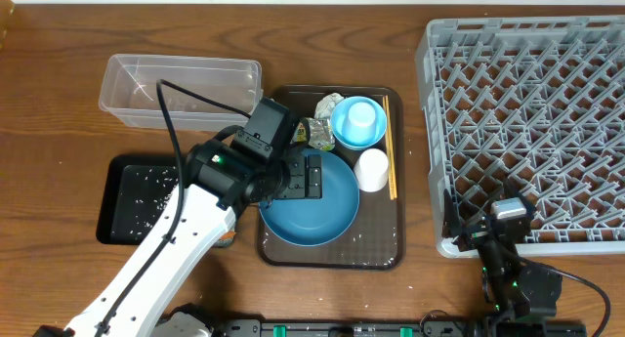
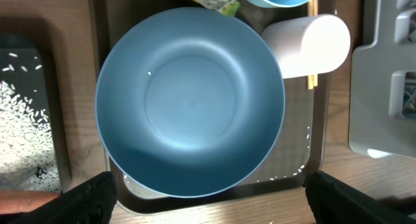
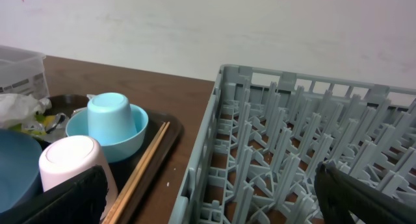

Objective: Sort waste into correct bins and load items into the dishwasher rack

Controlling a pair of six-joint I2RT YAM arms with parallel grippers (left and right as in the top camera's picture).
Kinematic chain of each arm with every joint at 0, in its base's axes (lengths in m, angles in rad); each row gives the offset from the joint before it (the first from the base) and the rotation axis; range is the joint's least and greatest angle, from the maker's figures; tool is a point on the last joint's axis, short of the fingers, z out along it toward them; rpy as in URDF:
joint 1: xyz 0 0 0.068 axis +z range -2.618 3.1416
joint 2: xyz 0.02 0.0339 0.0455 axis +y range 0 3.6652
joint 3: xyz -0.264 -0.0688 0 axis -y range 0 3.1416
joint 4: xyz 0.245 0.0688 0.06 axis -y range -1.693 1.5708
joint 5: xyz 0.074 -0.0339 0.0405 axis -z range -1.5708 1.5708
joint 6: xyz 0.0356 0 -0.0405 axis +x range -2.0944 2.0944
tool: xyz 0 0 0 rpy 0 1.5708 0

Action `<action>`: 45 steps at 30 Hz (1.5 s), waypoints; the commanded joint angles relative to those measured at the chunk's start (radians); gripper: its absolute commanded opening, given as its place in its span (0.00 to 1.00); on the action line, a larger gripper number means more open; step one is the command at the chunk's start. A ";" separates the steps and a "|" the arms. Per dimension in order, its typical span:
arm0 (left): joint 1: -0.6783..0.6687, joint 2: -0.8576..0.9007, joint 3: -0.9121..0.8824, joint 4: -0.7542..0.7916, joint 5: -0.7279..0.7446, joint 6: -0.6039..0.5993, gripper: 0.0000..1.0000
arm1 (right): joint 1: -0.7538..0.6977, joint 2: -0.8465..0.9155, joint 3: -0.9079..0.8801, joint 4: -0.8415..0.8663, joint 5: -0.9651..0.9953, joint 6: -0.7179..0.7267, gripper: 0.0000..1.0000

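Left gripper (image 2: 211, 193) spread wide above blue plate (image 2: 188, 100), holding nothing; right gripper (image 3: 214, 195) likewise. Rice (image 2: 23, 120) in black tray (image 2: 39, 49) left of plate: left wrist shows it, right wrist doesn't.

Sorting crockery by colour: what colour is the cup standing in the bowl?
Light blue cup, matching its bowl; clearest in the right wrist view.

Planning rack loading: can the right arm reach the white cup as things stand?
Probably yes: the right gripper is open but faces the dish rack, the white cup off to its left, with the rack's side wall and the chopsticks lying flat between. The left gripper hovers close by.
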 commanded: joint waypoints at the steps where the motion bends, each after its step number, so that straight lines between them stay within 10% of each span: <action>1: -0.002 -0.005 0.011 0.008 0.024 -0.023 0.95 | -0.009 -0.005 -0.004 -0.001 0.003 0.012 0.99; 12: -0.109 0.086 0.009 0.179 0.295 0.190 0.94 | -0.009 -0.005 -0.004 0.000 0.003 0.012 0.99; 24: -0.245 0.282 0.009 0.414 -0.106 0.191 0.95 | -0.009 -0.005 -0.004 0.000 0.003 0.013 0.99; 45: -0.267 0.473 0.009 0.634 -0.167 0.183 0.98 | -0.009 -0.005 -0.004 0.000 0.003 0.012 0.99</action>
